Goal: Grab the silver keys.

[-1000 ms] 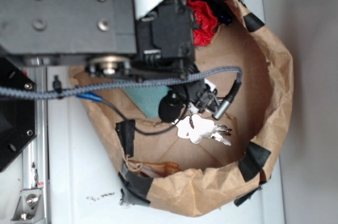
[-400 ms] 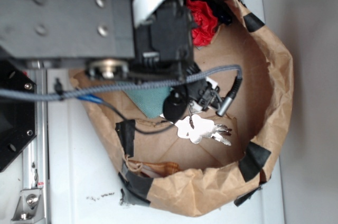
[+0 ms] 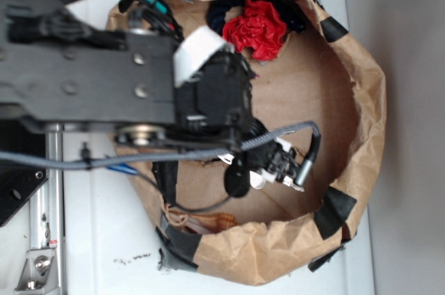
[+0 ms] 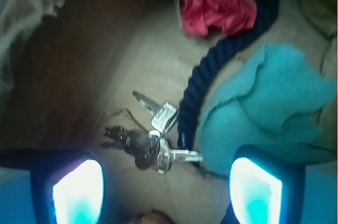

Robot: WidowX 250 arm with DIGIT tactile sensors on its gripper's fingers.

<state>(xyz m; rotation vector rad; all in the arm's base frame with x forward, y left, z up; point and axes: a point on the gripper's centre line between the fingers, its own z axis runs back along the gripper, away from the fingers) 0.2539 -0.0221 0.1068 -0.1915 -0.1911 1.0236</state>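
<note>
The silver keys (image 4: 161,142) lie flat on the brown paper floor of the bag, a small shiny bunch with a dark piece at their left. In the wrist view they sit between and just ahead of my two glowing fingers (image 4: 76,192), touching neither. My gripper (image 4: 166,184) is open, with the jaws wide apart on either side of the bunch. In the exterior view my gripper (image 3: 268,170) hangs low inside the bag and hides most of the keys beneath it.
A teal cloth (image 4: 264,102) lies right of the keys, with a dark blue rope (image 4: 211,60) curving between them. A red cloth (image 3: 261,27) sits at the bag's far side. The crumpled brown paper bag wall (image 3: 365,100) rings everything. A grey cable (image 3: 208,156) crosses the arm.
The arm has shifted down the exterior image and lowered over the keys, now covering them and the teal cloth. The red cloth has come fully into view.
</note>
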